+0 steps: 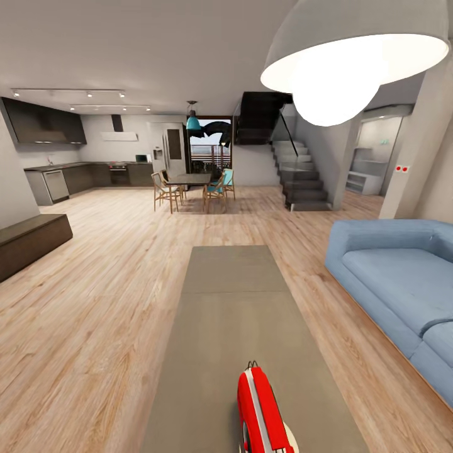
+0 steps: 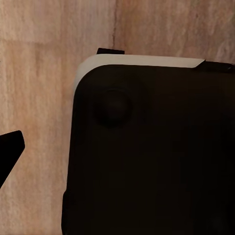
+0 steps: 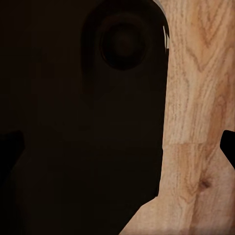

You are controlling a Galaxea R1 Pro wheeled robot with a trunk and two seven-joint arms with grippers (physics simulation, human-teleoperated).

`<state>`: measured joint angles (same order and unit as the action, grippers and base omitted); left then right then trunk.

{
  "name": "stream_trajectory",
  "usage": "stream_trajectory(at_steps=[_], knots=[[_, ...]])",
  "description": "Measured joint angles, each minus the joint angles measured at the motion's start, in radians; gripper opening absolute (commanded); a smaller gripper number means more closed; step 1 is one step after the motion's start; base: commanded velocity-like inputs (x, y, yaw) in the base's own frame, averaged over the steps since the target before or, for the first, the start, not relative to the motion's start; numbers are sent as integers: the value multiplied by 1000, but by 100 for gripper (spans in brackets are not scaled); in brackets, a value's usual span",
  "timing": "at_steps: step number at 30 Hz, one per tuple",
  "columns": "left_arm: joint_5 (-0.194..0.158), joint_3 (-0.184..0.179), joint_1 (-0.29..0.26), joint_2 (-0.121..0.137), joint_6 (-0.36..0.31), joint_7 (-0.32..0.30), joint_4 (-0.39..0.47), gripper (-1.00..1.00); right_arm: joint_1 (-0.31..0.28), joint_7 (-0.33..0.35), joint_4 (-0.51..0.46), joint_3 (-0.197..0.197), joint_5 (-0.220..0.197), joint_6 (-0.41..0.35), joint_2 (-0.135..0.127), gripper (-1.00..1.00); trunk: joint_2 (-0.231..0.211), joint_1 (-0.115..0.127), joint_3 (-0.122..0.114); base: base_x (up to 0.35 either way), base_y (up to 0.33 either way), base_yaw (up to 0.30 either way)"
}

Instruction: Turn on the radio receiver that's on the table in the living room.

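While both arms hang low beside the robot's dark base, the left gripper [image 2: 7,154] shows just one black fingertip at the left edge of its wrist picture, so I cannot tell whether its fingers are apart or together. In the right wrist picture the right gripper [image 3: 117,147] shows a dark fingertip at each side edge, well apart, with nothing between them but the black base [image 3: 78,122] and the wood plank floor [image 3: 200,98].

Out from there, in the head view, the radio receiver [image 1: 259,412] sits at the bottom centre of the frame, glossy red with white stripes, on the near end of the table [image 1: 233,302]. A thin dark handle sticks up at its far end, and something pale and round peeks out at its lower right side. The long grey-taupe top runs away from the bottom edge toward the middle of the frame.

At the right of the frame is the blue sofa [image 1: 396,277], standing apart from the table. A big white dome lamp [image 1: 352,56] hangs in the upper right. Farther back, near the centre, a dark dining table [image 1: 189,179] stands with wooden chairs, stairs [image 1: 302,182] rise to its right, and kitchen cabinets [image 1: 75,176] line the back wall at left. A low dark bench [image 1: 28,242] sits at the left edge.
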<state>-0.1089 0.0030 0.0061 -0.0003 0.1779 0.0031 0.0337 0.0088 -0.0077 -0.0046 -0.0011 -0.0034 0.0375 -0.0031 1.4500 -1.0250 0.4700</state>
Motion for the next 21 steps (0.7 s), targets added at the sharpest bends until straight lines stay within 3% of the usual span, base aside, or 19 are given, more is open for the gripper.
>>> stream_trajectory(at_steps=[9, 21], knots=[[0, 1, 0, 0, -1, 0, 0, 100, 0, 0, 0, 2, 6, -1, 0, 100, 0, 0, 0, 0, 0, 0], [0, 2, 0, 1, -3, -2, 0, 100, 0, 0, 0, 3, 8, -1, 0, 100, -84, 46, -37, 0, 0, 0]])
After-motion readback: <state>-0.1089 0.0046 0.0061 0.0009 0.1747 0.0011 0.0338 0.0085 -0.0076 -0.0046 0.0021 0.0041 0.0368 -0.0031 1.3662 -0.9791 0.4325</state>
